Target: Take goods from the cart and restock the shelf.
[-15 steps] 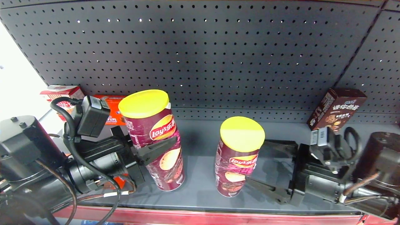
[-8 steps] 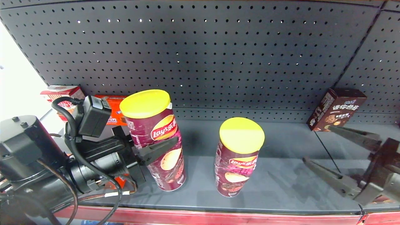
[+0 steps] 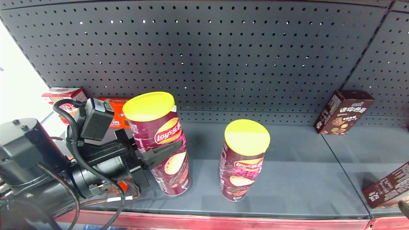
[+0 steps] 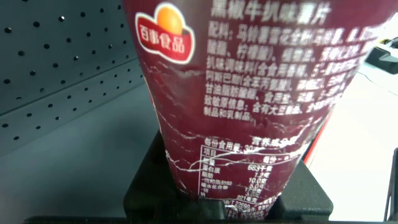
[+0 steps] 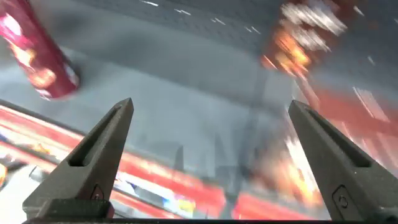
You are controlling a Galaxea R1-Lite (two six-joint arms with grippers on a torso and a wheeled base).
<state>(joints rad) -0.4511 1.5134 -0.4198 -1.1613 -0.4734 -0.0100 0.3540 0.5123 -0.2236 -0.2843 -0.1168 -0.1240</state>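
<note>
Right gripper [image 5: 211,104] withdrew (fingers spread); left gripper [image 3: 161,145] clamps one can [image 3: 169,167], second can [image 3: 243,166] free.

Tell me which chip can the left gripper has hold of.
The left can, gripped by the left gripper; the right can stands free.

Grey shelf [image 3: 297,179] bears left can [image 3: 153,127], right can [image 3: 243,166], brown box [image 3: 343,111], red box [image 3: 62,95].
</note>
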